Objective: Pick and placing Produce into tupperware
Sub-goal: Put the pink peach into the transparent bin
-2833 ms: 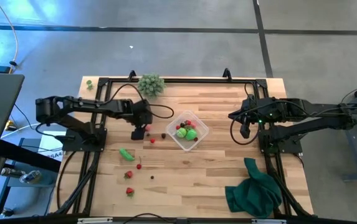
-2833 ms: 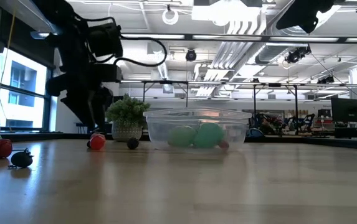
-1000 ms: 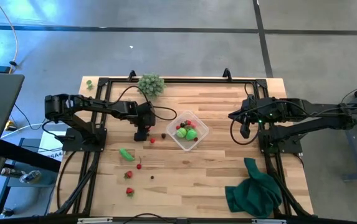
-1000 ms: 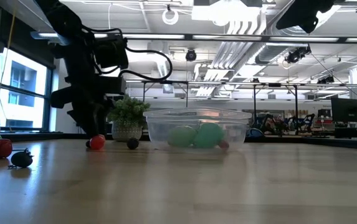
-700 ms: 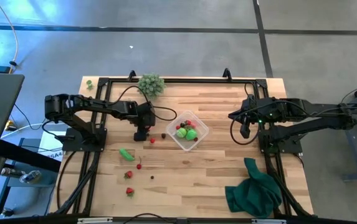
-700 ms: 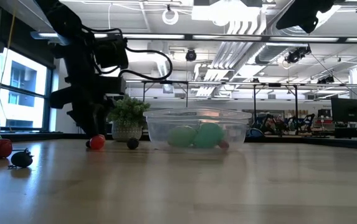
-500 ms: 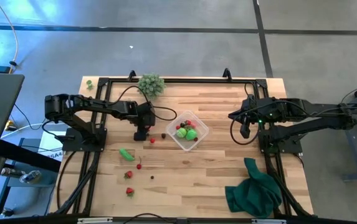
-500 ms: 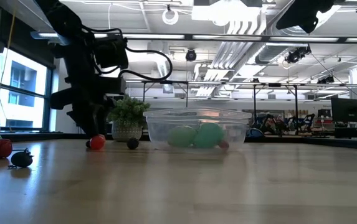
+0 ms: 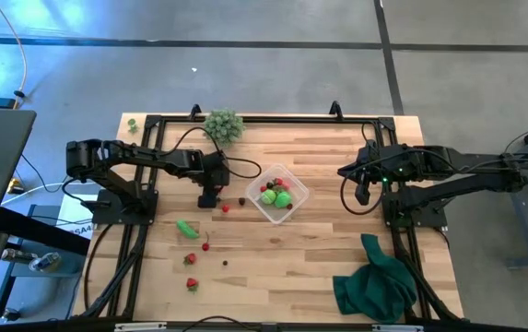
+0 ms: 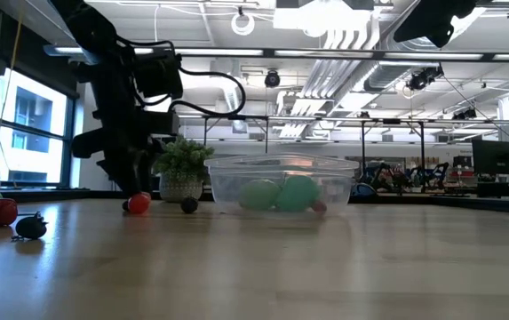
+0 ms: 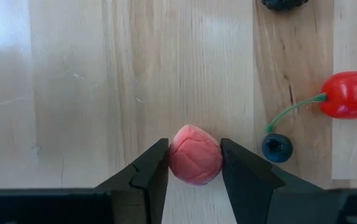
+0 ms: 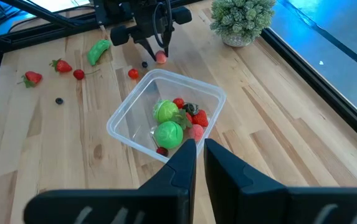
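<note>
My left gripper [image 9: 209, 197] is down at the table, left of the tupperware [image 9: 277, 194], shut on a pinkish-red berry [image 11: 194, 163]. The low view shows that berry [image 10: 139, 203] at table level under the fingers. The clear tupperware [image 12: 166, 115] holds two green round pieces and several red ones. Loose produce lies near the berry: a cherry [image 11: 351, 94], a blueberry [image 11: 277, 147] and a red piece [image 9: 226, 207]. More lies toward the near left: a green oblong [image 9: 186, 228] and strawberries [image 9: 191, 259]. My right gripper [image 9: 363, 195] hangs shut, right of the tupperware. My left gripper pinches the pinkish-red berry between its two fingers, one finger [image 11: 156, 163] against each side of it. The fingers come from above, pointing down. The berry's underside still looks to be on the tabletop in the low view.
A pale green bushy clump [image 9: 223, 124] stands at the far edge. A dark green cloth [image 9: 377, 281] lies bunched at the near right corner. A dark piece [image 9: 241, 201] sits between my left gripper and the tupperware. Bare wood lies in the middle near the front.
Nothing has visibly moved in the last second. Before that, my left gripper shifted a little toward the table's right and settled over the pinkish-red berry.
</note>
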Tool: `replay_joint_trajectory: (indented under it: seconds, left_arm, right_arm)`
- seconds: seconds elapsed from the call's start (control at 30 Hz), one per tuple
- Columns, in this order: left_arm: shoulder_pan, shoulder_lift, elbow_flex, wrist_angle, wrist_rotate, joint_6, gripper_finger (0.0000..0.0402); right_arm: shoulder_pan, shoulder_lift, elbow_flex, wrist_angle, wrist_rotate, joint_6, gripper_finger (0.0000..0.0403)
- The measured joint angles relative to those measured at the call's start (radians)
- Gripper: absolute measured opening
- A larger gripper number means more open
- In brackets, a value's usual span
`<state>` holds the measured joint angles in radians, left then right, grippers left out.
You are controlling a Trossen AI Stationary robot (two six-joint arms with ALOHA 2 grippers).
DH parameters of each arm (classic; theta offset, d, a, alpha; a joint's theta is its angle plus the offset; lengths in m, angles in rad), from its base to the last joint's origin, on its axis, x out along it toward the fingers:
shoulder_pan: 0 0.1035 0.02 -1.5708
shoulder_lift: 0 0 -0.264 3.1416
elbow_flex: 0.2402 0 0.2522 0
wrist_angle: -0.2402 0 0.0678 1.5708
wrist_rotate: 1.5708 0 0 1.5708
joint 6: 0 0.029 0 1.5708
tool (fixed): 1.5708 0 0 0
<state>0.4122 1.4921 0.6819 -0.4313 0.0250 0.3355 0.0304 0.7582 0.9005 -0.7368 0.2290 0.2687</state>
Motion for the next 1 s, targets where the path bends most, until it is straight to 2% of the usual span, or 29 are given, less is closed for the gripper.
replay_joint_trajectory:
  seconds: [0.3, 0.53, 0.73, 1.0]
  left_arm:
    - [0.000, 0.000, 0.000, 0.017, 0.013, -0.004, 0.0117]
    - [0.000, 0.000, 0.030, 0.013, 0.097, -0.004, 0.0116]
    - [0.000, 0.000, 0.149, 0.010, 0.140, 0.000, 0.0115]
    - [0.000, 0.000, 0.371, 0.022, 0.191, 0.027, 0.0115]
  right_arm:
    - [0.000, 0.000, 0.000, 0.000, 0.000, 0.000, 0.0025]
    - [0.000, 0.000, 0.000, 0.000, 0.000, 0.000, 0.0025]
    - [0.000, 0.000, 0.000, 0.000, 0.000, 0.000, 0.0025]
    - [0.000, 0.000, 0.000, 0.000, 0.000, 0.000, 0.0025]
